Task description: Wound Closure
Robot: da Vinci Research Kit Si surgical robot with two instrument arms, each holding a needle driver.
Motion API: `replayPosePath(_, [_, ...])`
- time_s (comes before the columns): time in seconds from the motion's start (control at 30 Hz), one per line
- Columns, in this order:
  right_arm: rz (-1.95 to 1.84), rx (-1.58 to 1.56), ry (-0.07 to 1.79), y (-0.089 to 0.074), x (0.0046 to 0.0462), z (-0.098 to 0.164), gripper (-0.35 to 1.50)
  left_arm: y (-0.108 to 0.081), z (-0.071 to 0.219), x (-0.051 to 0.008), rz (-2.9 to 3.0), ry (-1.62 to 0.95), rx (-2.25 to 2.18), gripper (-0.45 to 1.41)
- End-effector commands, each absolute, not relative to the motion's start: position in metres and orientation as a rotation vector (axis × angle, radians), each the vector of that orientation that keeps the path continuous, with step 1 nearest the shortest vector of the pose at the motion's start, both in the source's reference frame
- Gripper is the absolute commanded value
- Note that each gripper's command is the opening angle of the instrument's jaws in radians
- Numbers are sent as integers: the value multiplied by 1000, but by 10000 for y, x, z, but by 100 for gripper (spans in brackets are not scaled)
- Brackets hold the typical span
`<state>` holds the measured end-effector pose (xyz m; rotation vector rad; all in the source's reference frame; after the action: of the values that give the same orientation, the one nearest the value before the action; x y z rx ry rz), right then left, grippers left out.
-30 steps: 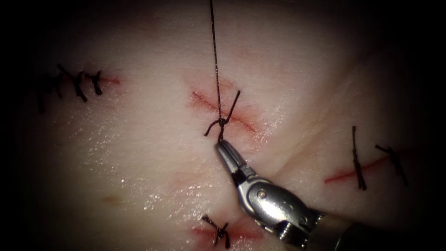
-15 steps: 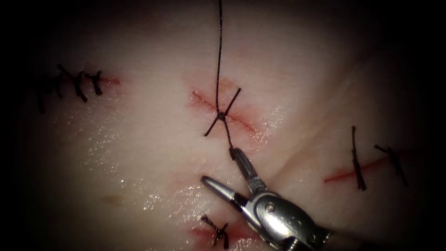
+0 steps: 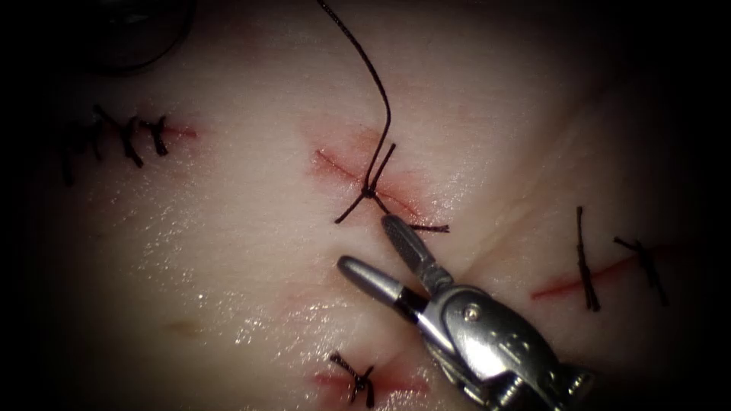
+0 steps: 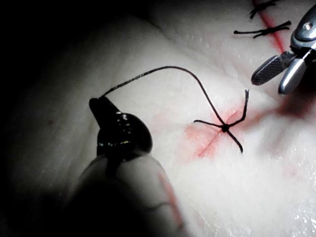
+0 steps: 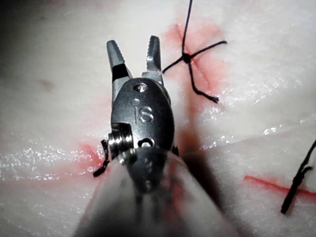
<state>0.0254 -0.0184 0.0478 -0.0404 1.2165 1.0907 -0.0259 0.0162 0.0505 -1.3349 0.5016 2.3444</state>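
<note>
On the tissue [image 3: 228, 228] a short red cut [image 3: 335, 164] carries a knot [image 3: 370, 190] of dark thread. From the knot a long strand of thread [image 3: 381, 91] curves up and to the left. My left tool [image 4: 97, 102] is shut on that strand's far end. A short cut-like tail [image 3: 426, 227] lies flat on the right of the cut. My right tool [image 3: 365, 242] stands open just below the knot and holds nothing; the right wrist view has its jaws [image 5: 134, 47] spread beside the knot [image 5: 186, 58].
Other stitched cuts lie at the left [image 3: 126, 137], the bottom [image 3: 354, 377] and the right [image 3: 586, 262]. A dark rounded shape [image 3: 133, 34] sits at the upper left edge. A fold in the tissue [image 3: 487, 236] runs past the right tool.
The right tool's jaws, shut on the short thread end a second ago, opened and let it go. That tail dropped onto the tissue. The long strand went slack and swung left.
</note>
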Motion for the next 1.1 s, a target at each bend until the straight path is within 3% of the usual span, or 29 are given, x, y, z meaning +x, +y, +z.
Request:
replayPosePath(0.03, [1092, -46, 1166, -176, 264, 486, 52, 162, 504, -266, 2335, 503, -1344, -45])
replayPosePath(0.07, [1097, -43, 1131, -172, 265, 491, 72, 155, 495, -267, 2310, 494, -1371, -45])
replayPosePath(0.23, [1131, -87, 1063, -161, 265, 507, 124, 143, 482, -262, 2287, 497, -1395, -45])
replayPosePath(1.1, [934, -255, 923, -125, 334, 559, 123, 100, 429, -265, 2185, 485, -1481, -45])
